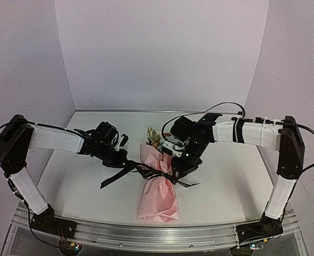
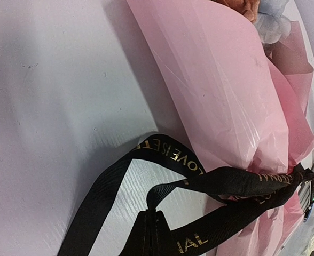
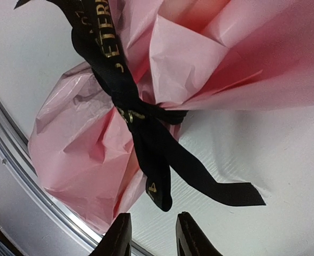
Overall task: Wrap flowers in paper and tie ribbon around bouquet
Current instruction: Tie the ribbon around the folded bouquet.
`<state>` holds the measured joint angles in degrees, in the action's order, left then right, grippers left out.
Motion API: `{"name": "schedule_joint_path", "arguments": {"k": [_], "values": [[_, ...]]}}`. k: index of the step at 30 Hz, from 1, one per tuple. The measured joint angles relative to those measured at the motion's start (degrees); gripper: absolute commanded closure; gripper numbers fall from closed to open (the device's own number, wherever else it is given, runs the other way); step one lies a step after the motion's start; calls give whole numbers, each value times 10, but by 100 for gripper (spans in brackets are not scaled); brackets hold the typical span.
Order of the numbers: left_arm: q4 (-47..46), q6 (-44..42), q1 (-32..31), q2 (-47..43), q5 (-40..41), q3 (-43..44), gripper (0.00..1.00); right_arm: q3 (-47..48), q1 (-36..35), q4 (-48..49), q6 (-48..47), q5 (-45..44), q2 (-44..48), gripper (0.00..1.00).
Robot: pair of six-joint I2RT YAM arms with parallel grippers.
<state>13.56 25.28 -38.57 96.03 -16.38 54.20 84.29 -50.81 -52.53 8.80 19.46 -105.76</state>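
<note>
lower centre of the top view, the bouquet point(image 1: 158, 194) lies wrapped on the tabletop point(image 1: 226, 181). at its waist the ribbon point(image 1: 146, 172) is knotted. the left gripper point(image 1: 123, 158) is clenched on a ribbon loop, the right gripper point(image 3: 152, 224) released and empty. flowers point(image 1: 156, 137) peek out beyond. probably only snugging the knot is left.

The bouquet point(image 1: 158, 197) lies on the table point(image 1: 82, 186), in the middle between the two arms, lengthwise from far to near. The flowers point(image 1: 155, 137) are at its far end (the wide end points to the near edge). The ribbon point(image 1: 146, 172) goes around its middle, and its ends lie on the table at the left and the right. The left tool point(image 1: 124, 158) is just left of the bouquet, and the right tool point(image 3: 153, 224) is just right of it, beside the knot.
</note>
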Motion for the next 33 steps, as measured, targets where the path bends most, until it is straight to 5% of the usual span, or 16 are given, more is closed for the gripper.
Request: {"name": "schedule_joint_path", "arguments": {"k": [19,27,33], "values": [[1,-1,0,5,-5,2,100,9,-2,44,-24,-1,-47,74],[5,-1,0,5,-5,2,100,9,-4,60,-27,-6,-48,97],[6,-2,0,6,-5,2,100,9,-4,66,-26,-8,-48,100]]}}
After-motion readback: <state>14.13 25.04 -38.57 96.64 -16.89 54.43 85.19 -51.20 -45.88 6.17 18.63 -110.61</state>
